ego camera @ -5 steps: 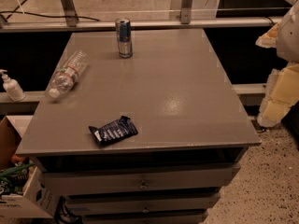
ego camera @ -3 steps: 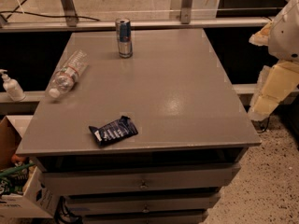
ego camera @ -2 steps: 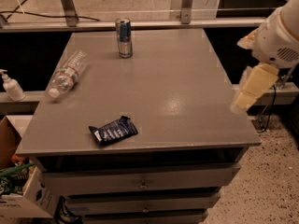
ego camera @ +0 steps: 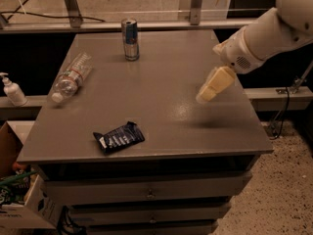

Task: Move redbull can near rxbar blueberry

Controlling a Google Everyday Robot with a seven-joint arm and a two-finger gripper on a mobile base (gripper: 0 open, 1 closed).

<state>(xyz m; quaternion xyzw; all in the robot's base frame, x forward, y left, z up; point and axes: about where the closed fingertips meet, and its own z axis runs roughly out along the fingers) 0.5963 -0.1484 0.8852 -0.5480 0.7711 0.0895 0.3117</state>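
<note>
The tool [ego camera: 211, 87] hangs above the right side of the desk [ego camera: 166, 77], pointing down and to the left, and it touches nothing. It is fully open. It carries nothing. The white arm [ego camera: 264, 31] behind it comes in from the upper right corner.

The redbull can [ego camera: 130, 39] stands upright near the far edge of the desk, well apart from the tool, to the left of it. The rxbar blueberry [ego camera: 119, 136] lies flat near the front edge, on the left part, well apart from the can. A clear plastic bottle [ego camera: 71, 76] lies on its side by the left edge, between the can and the bar but more to the left.

Beyond the desk on the left, a white pump bottle [ego camera: 12, 90] stands on a low ledge. A cardboard box [ego camera: 22, 202] sits on the floor at the lower left. Under the desk top there are drawers [ego camera: 146, 192].
</note>
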